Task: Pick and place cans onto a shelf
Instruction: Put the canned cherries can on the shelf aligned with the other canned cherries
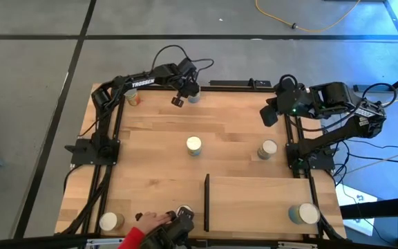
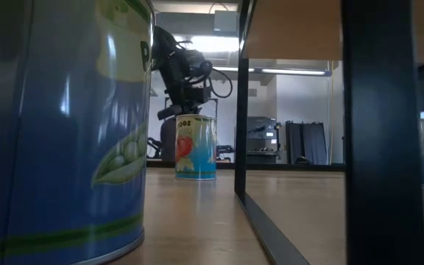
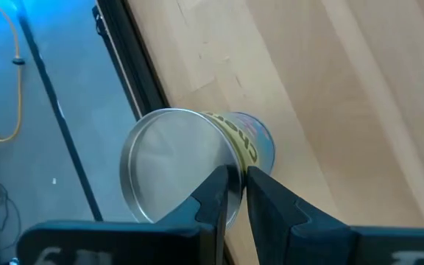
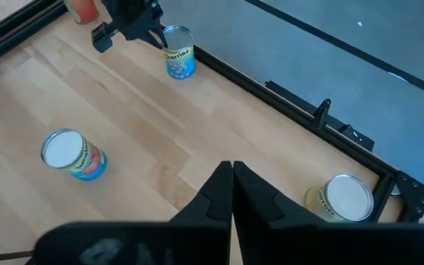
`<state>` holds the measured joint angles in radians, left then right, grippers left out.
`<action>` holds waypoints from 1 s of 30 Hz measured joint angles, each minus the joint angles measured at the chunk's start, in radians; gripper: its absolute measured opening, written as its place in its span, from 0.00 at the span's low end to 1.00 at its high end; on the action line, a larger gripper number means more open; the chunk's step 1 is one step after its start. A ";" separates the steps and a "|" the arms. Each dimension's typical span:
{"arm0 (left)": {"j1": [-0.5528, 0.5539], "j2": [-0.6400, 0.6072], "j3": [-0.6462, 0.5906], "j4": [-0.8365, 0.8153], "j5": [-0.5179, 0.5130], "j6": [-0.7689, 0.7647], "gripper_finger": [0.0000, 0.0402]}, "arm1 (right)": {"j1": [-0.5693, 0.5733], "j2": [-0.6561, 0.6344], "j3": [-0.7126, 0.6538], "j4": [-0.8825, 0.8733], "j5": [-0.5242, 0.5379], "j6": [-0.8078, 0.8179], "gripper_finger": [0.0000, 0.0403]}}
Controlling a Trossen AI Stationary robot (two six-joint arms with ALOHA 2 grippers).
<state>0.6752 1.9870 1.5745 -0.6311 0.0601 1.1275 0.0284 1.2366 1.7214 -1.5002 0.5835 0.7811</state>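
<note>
So the left gripper (image 1: 190,90) is parked right over a can (image 1: 195,97) at the far edge of the table (image 1: 150,124), and in the left wrist view its two fingers (image 3: 216,195) are nearly closed at the can's rim (image 3: 171,165) with just a small gap between them. My guess is it's lining up over that can first, and with the pincer this tight it only needs to close to grip it by the rim. The right gripper (image 4: 232,184) is pulled back at the far right corner, fingers together, just waiting out of the way. The shelf (image 1: 271,200) sits at the near right with its black bar (image 1: 206,202) along the short edge, and only one can (image 1: 304,213) looks to be on or at its near right corner, hard to say from above if it's fully on the panel. Other cans are scattered: middle of the table (image 1: 193,144), one right of centre (image 1: 267,149), one near left (image 1: 108,221). Also a person's hand (image 1: 150,220) is reaching in at the near edge by another can (image 1: 184,211).
</note>
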 joint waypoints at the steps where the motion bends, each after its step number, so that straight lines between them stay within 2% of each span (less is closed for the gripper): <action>1: 0.000 0.001 0.000 0.000 -0.005 0.002 0.11 | 0.000 0.000 0.000 0.000 0.000 0.000 0.02; 5: -0.010 0.000 0.000 0.002 -0.016 0.004 0.10 | 0.000 0.000 0.000 0.000 0.000 0.003 0.02; 9: -0.023 -0.003 -0.001 -0.005 -0.033 0.000 0.02 | 0.000 0.000 0.000 0.000 0.000 0.003 0.02; 15: -0.073 -0.002 0.013 -0.026 -0.084 0.001 0.00 | 0.000 0.000 0.000 0.000 0.000 0.004 0.02; 19: -0.102 0.002 0.072 -0.062 -0.055 0.001 0.00 | 0.000 0.000 0.000 0.000 0.000 0.003 0.02; 30: -0.207 0.000 0.326 -0.190 0.046 0.001 0.00 | 0.000 0.000 0.000 0.000 0.001 0.000 0.02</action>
<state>0.4680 1.9869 1.9009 -0.8211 0.1065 1.1284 0.0284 1.2366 1.7214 -1.4998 0.5847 0.7810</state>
